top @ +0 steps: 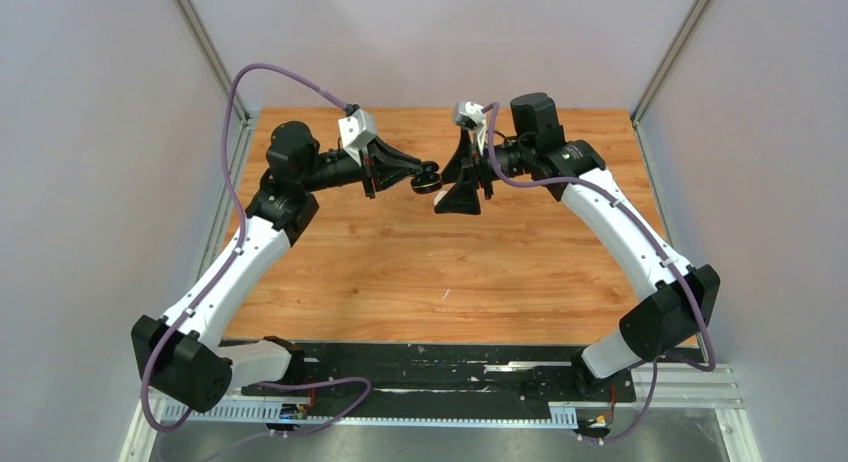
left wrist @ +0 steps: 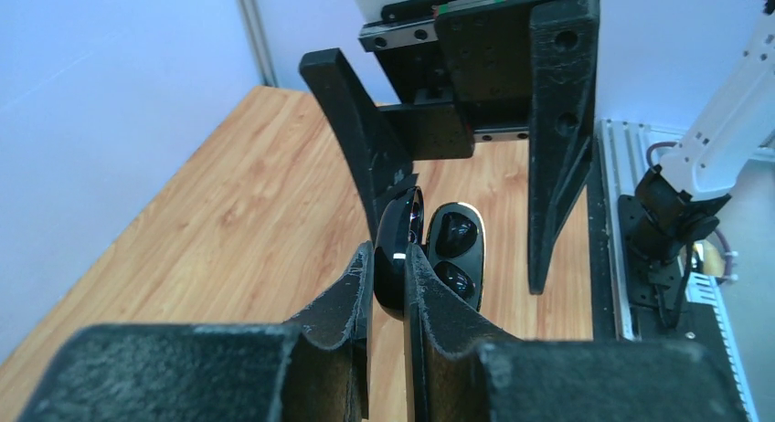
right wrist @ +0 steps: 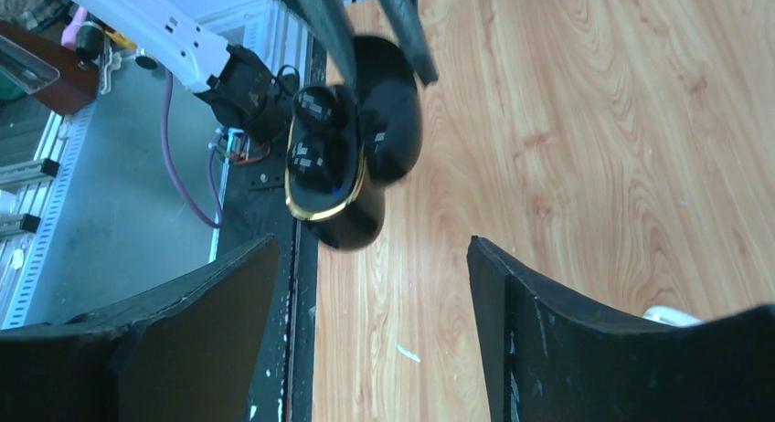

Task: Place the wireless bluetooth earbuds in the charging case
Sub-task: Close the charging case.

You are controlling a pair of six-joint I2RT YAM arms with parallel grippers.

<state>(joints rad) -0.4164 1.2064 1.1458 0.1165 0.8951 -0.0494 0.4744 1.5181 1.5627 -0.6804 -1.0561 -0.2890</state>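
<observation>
Pinching open charging case (right wrist: 343, 216) by lid (right wrist: 395, 121), upper centre, left gripper (left wrist: 388, 262) offers seated black earbuds (right wrist: 311, 155) to spread right gripper (right wrist: 373, 248).

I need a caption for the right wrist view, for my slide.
Left gripper holds the open black charging case by its lid, two black earbuds inside, facing the open right gripper.
</observation>
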